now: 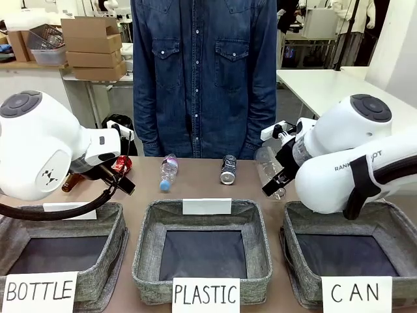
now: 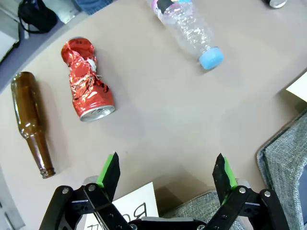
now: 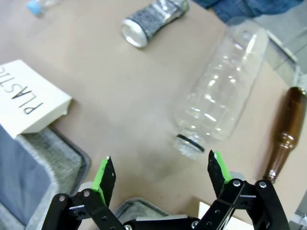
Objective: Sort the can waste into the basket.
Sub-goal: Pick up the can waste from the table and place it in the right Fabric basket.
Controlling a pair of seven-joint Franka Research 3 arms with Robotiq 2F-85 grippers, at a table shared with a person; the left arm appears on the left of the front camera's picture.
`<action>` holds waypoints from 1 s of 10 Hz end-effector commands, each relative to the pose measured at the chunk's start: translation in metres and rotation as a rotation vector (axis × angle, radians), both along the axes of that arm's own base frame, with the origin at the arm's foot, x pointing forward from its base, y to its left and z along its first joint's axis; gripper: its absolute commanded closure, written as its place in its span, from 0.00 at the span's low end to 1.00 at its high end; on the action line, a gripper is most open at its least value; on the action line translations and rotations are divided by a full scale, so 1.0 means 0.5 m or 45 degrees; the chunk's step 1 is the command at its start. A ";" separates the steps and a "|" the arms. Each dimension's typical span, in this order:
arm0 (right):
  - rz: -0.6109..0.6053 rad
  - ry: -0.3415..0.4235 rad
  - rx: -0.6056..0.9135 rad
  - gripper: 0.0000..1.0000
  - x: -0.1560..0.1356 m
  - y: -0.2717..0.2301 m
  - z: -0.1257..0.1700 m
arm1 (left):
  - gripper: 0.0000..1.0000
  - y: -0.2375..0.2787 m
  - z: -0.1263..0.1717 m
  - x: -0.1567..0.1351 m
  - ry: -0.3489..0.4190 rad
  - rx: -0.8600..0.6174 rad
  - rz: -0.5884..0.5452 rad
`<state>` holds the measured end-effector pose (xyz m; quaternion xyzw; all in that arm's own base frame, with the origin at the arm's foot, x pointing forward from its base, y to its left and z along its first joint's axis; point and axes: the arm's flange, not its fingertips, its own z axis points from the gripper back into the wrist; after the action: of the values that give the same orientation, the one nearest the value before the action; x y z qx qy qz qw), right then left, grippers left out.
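The crushed red can (image 1: 121,163) lies at the far left of the table, and my left gripper (image 1: 124,181) hovers just in front of it. In the left wrist view the red can (image 2: 86,79) lies on its side up-left of the open left gripper (image 2: 168,175), apart from it. The black-and-blue Pepsi can (image 1: 229,169) lies mid-table near the person; it also lies at the top of the right wrist view (image 3: 151,21). My right gripper (image 3: 160,175) is open over bare table, at the mouth of a clear bottle. The CAN basket (image 1: 293,261) stands front right, under the right arm.
A blue-capped plastic bottle (image 1: 168,173) lies between the cans. A capless clear bottle (image 3: 218,96) and a brown bottle (image 3: 285,132) lie by the right gripper. Another brown bottle (image 2: 31,122) lies left of the red can. The PLASTIC basket (image 1: 146,261) and BOTTLE basket (image 1: 107,261) line the front edge. A person stands opposite.
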<state>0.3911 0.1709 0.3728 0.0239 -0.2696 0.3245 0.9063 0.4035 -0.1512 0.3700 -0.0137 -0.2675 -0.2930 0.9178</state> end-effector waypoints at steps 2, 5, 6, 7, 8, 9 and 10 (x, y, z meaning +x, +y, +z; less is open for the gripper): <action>-0.039 0.118 0.081 0.00 -0.082 -0.088 0.192 | 0.00 0.051 0.203 -0.134 0.102 0.048 0.078; -0.126 -0.240 -0.019 0.00 -0.259 -0.157 0.335 | 0.00 0.060 0.361 -0.383 -0.312 -0.032 -0.204; -0.208 -0.386 -0.147 0.00 -0.267 -0.147 0.323 | 0.00 0.037 0.312 -0.145 -0.059 0.026 0.010; -0.099 -0.161 0.035 0.00 -0.175 -0.154 0.379 | 0.00 0.037 0.312 -0.145 -0.059 0.026 0.010; -0.114 -0.263 -0.017 0.00 -0.208 -0.163 0.421 | 0.00 0.037 0.312 -0.145 -0.059 0.026 0.010; -0.110 -0.133 0.026 0.00 -0.182 -0.148 0.395 | 0.00 0.044 0.422 -0.257 -0.176 0.007 -0.063; -0.118 0.000 0.284 0.00 -0.183 -0.171 0.390 | 0.00 0.067 0.417 -0.235 0.050 -0.242 -0.165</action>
<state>0.2924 0.0908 0.5688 0.0198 -0.3297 0.2761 0.9026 0.3074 -0.1310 0.5532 -0.0347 -0.2923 -0.3106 0.9038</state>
